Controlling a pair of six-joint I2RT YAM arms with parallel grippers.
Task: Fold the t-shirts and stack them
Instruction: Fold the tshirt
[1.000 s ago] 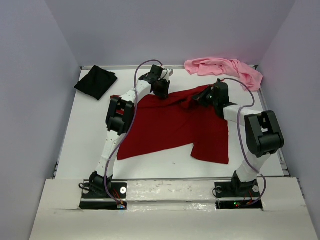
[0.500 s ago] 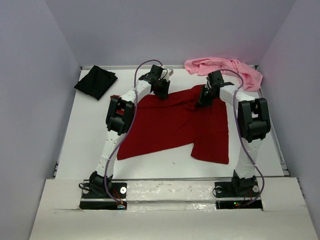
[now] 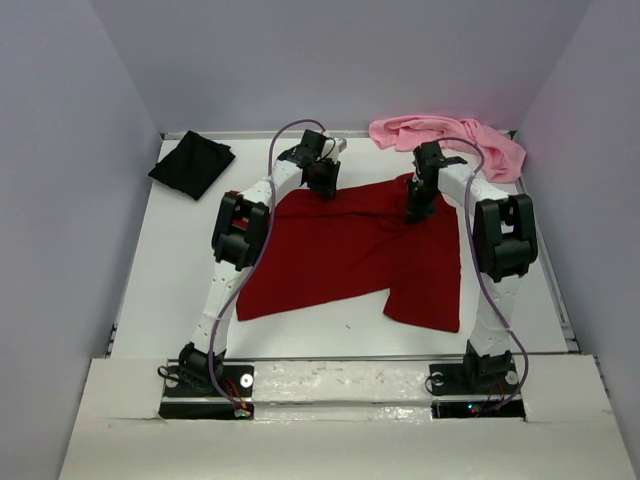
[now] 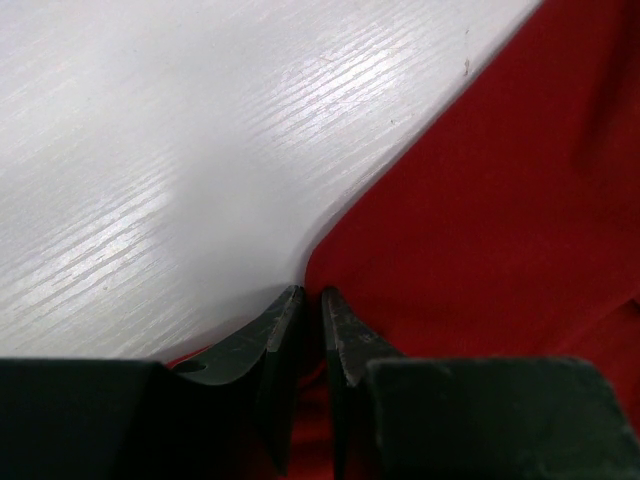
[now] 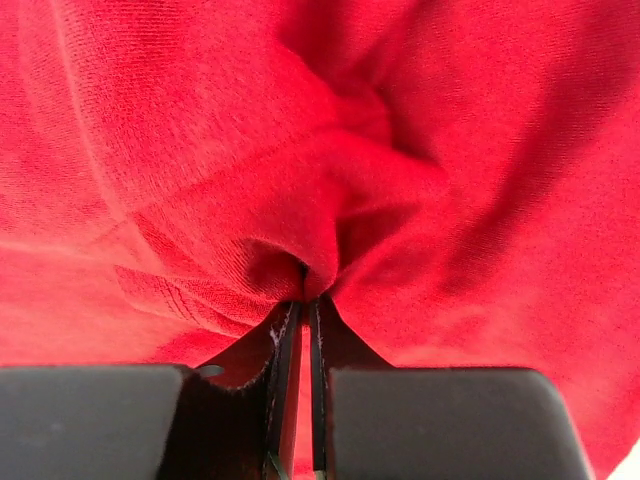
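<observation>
1. Dark red cloth t-shirt: lying spread mostly flat across the middle of the white wood-grain table, near right part hanging lower toward the arm bases
2. Black cloth t-shirt: lying folded in a small square at the far left corner, well apart from the red one
3. Light pink cloth t-shirt: lying crumpled along the far right edge
4. Left gripper: reaching to the red shirt's far left edge, jaws drawn almost together, pinching the hem where cloth meets bare table
5. Right gripper: pressing down on the far right part, jaws narrow, clamping a gathered bunch of red cloth
</observation>
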